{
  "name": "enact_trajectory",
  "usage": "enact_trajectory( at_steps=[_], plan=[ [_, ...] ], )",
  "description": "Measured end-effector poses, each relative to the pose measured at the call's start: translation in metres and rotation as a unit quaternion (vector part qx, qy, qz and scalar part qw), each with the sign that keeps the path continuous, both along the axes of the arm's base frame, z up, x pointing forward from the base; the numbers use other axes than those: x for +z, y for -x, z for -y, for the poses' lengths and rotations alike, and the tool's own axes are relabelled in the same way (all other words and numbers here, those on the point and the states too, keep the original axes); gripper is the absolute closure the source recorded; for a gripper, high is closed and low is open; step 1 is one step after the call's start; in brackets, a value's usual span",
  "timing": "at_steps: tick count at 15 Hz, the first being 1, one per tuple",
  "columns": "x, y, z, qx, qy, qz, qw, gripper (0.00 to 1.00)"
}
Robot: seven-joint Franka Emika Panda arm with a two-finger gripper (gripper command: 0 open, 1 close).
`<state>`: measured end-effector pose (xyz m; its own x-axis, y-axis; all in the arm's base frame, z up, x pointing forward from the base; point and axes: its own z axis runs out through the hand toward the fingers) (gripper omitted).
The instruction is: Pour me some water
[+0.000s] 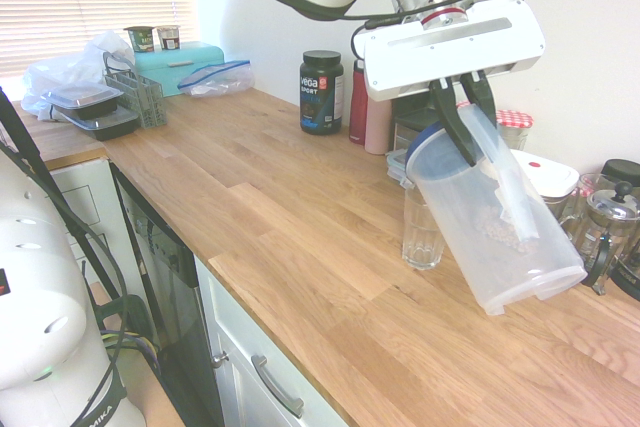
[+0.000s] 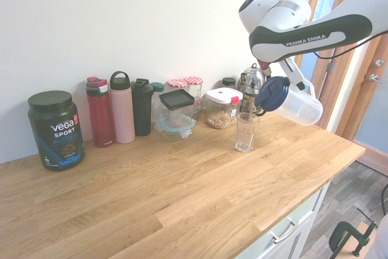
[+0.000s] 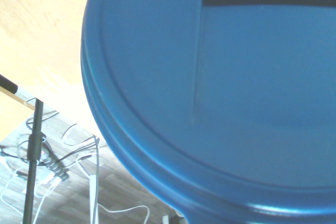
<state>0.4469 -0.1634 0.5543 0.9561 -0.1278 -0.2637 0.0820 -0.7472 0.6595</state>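
Observation:
A clear plastic pitcher [image 1: 500,227] with a blue lid [image 2: 271,93] hangs tilted over the counter, its lid end toward a clear drinking glass [image 1: 422,232] but still higher than its base. My gripper [image 1: 468,119] is shut on the pitcher's handle near the lid. From the other side, the pitcher [image 2: 298,105] lies nearly on its side just above and to the right of the glass [image 2: 246,132]. The glass stands upright on the wooden counter [image 1: 300,237]. The wrist view is filled by the blue lid [image 3: 220,87]. I cannot make out water in the pitcher or in the glass.
Along the wall stand a black Vega tub [image 2: 54,130], a red bottle [image 2: 100,112], a pink bottle [image 2: 122,107], a dark bottle [image 2: 142,107], food containers [image 2: 177,113], jars [image 2: 222,108] and a French press [image 1: 612,232]. Far down the counter are a teal box [image 1: 180,65] and trays [image 1: 98,112].

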Motion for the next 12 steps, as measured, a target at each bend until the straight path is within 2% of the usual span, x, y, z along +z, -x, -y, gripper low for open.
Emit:
enact_trajectory(
  at_steps=[6, 9, 12],
  plan=[
    [-0.001, 0.002, 0.005, -0.003, -0.02, 0.01, 1.0, 1.0],
    [0.016, 0.024, 0.03, -0.018, -0.097, 0.046, 0.994, 1.0],
    [0.035, 0.065, 0.075, -0.055, -0.178, 0.096, 0.978, 1.0]
  ],
)
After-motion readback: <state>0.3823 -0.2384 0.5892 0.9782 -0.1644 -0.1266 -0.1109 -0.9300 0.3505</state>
